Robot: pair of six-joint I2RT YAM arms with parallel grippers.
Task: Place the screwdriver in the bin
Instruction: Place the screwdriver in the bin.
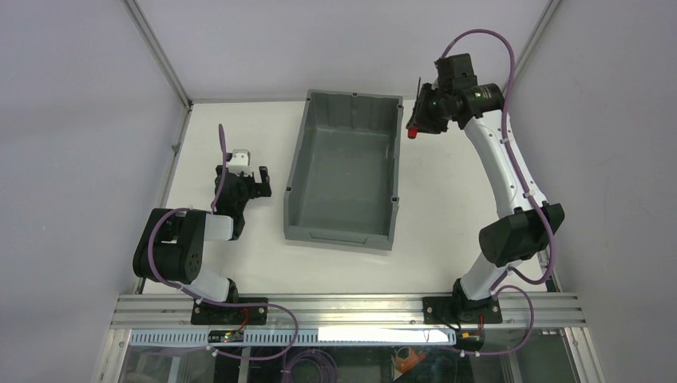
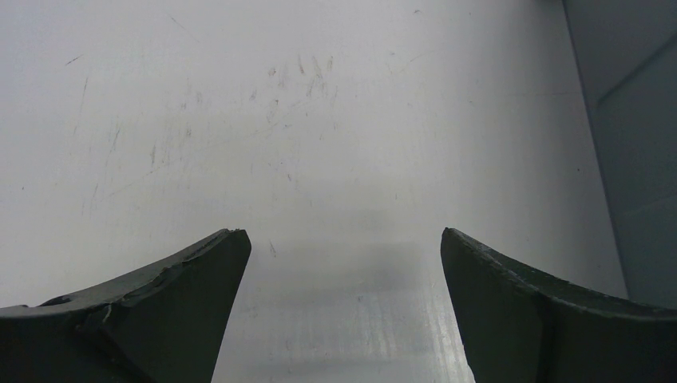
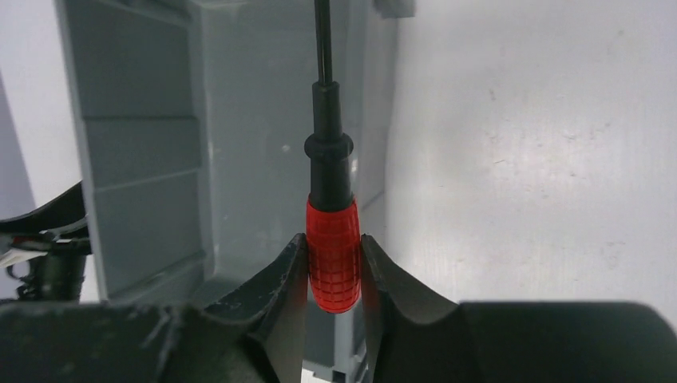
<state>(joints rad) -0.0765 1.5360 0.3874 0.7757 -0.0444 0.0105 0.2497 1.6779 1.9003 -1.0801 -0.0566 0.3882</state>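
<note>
Nearest the arm bases, left of the bin point(image 1: 297, 163), the left gripper point(image 1: 243, 182) hung low over the table point(image 1: 447, 215) with its fingers spread wide and nothing between them. Its wrist view showed only scratched white surface and a sliver of the bin's grey wall at the right edge. It sat beside the bin's left wall but apart from it, and I judged this a parked pose that left the bin free for the carrying arm.

The bin itself lay along the middle of the table, long side running away from the bases, its floor bare in the overhead view.

Farther off, just outside the bin's far right corner, the right gripper point(image 1: 418, 118) was clenched on the screwdriver point(image 3: 331, 227). Its two fingers pressed the ribbed red handle from either side, and the thin black shaft ran straight out ahead of them. That hold made sense: the handle was the thickest, least slippery part. In the right wrist view the shaft crossed the bin's inside, with bare table to the right. From overhead the tool looked clear of the table and beside the bin's rim, not over its opening; its exact tilt I could not tell. A release there would likely have missed, so the gripper probably needed to cross the bin's right rim first
</note>
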